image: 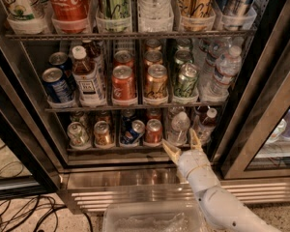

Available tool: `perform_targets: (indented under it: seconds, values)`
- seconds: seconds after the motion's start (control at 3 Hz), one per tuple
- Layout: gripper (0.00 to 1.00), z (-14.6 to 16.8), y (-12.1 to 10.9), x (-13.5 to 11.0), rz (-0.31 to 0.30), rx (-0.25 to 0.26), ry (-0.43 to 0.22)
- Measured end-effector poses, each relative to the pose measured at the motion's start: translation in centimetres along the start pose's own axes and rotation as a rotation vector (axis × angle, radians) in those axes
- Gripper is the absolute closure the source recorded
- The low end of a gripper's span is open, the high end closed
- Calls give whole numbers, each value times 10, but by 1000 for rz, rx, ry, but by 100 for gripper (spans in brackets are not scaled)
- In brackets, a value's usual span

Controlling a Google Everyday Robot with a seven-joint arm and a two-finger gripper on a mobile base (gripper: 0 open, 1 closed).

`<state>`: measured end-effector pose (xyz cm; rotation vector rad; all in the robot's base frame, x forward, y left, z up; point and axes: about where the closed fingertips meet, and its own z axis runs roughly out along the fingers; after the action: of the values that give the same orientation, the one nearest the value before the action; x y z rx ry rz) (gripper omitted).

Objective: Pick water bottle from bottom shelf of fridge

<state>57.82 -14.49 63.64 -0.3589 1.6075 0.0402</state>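
Fridge [111,180] door open, three wire racks in view. The water bottle [177,126] stands upright on the bottom shelf [111,149], lower centre-right of the frame. A red can [153,131] sits just to its left and a white-capped bottle [206,122] just to its right.

The gripper [180,139] comes up from the lower right of the frame on a white arm [217,202] and sits at the shelf's front edge, right before the water bottle. Its fingers [170,150] are spread apart, holding nothing. One tip points at the bottle's lower left, the other at the gap to its right (contact with the bottle cannot be told).

Further left on the same shelf are a blue can [133,132], a copper can [103,133] and a silver can [77,133]. A clear plastic bin [150,219] lies at bottom centre.
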Motion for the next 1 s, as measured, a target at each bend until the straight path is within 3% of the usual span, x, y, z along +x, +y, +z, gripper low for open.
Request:
perform_targets:
  seconds: [1.0]
  values:
    - [29, 13, -10, 2, -30, 53, -20]
